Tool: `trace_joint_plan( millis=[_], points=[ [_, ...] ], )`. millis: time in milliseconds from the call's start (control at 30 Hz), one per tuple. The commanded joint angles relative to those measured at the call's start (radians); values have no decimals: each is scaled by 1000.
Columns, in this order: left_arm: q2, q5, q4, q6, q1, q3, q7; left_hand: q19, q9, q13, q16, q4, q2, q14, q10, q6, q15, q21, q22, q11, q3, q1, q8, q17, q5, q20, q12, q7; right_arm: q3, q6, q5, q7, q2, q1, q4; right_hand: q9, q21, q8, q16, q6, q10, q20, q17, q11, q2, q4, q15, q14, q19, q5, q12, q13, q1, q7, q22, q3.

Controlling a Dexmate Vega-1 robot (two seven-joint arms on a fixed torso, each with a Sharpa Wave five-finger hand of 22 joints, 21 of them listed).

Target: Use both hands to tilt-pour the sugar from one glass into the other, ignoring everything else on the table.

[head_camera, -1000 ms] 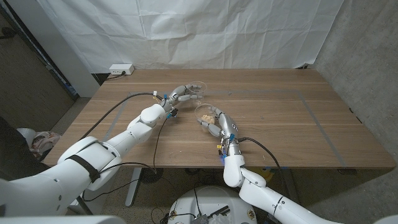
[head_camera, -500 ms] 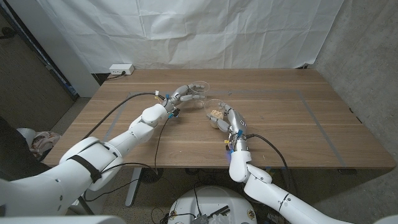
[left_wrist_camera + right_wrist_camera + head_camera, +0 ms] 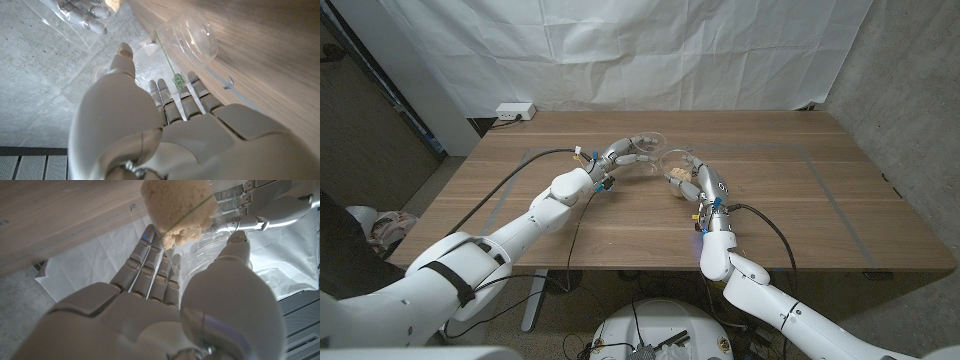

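Sugar (image 3: 177, 212) glass (image 3: 678, 165) in right hand (image 3: 698, 181), empty glass (image 3: 650, 147) in left hand (image 3: 625, 153), above wooden table (image 3: 800, 200), white backdrop (image 3: 620, 50) behind.

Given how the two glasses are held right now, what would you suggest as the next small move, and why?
Probably tip the right hand a little further: its glass with brown sugar already leans toward the empty glass in the left hand, rims close.

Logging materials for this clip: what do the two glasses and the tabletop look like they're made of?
Both the empty glass and the sugar glass look like thin clear plastic, glossy and see-through; real glass can't be ruled out. The table looks like matte wood or wood laminate, judging by its grain lines.
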Motion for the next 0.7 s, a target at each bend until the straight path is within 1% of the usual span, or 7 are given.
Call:
trace_joint_plan(
  millis=[33,67,133,167,367,600,700],
  points=[
    [62,11,-158,64,59,-2,-8,-7,3,5,-2,2,24,4,9,15,-93,4,6,-2,-5,-15,6,1,-1,-3,-3,5,25,-96,-33,44,-50,13,-57,4,9,-7,-5,8,4,-7,8,1,9,1,-148,7,0,6,8,6,2,1,4,-9],
    [65,11,-167,67,63,-3,-7,-8,3,6,-2,2,23,5,9,17,-93,4,6,-2,-5,-15,6,1,-1,-2,-3,4,29,-75,-20,48,-54,15,-55,4,10,-7,-5,9,4,-7,8,2,10,1,-148,8,0,6,9,7,2,1,5,-10],
    [71,12,-182,74,71,-4,-5,-8,3,6,-2,3,24,4,10,19,-92,4,6,-1,-5,-16,7,1,-1,-2,-3,5,23,-100,-42,62,-63,29,-61,5,12,-8,-6,9,5,-9,10,1,10,1,-149,9,-1,7,11,8,3,0,6,-12],
    [73,13,-188,77,75,-4,-5,-8,3,6,-2,3,24,4,10,20,-92,4,6,-1,-5,-16,7,1,-2,-2,-3,5,27,-91,-30,77,-70,31,-66,5,13,-9,-7,9,5,-10,11,1,11,1,-148,9,0,6,11,8,3,1,7,-12],
    [87,13,-214,95,94,-6,-1,-9,3,6,-3,2,25,5,12,22,-93,5,6,-2,-5,-16,7,0,-2,-2,-4,5,24,-124,-58,92,-79,49,-85,6,17,-11,-11,10,2,-13,15,1,13,2,-149,9,-4,7,14,11,6,2,9,-16],
    [97,12,-229,101,108,-12,5,-9,3,7,-3,2,25,7,14,25,-93,5,6,-1,-6,-17,8,0,-2,-1,-5,5,10,-182,-116,108,-98,68,-107,8,24,-14,-16,12,-1,-15,21,-1,17,4,-149,10,-6,7,17,14,8,1,13,-21],
    [95,12,-224,99,108,-14,6,-10,3,7,-3,2,26,7,15,24,-92,6,7,-1,-6,-18,7,0,-2,-1,-5,6,-8,-228,-167,123,-109,77,-126,9,26,-15,-17,13,1,-17,23,-1,19,4,-150,10,-5,8,19,16,11,1,14,-22]
  ],
)
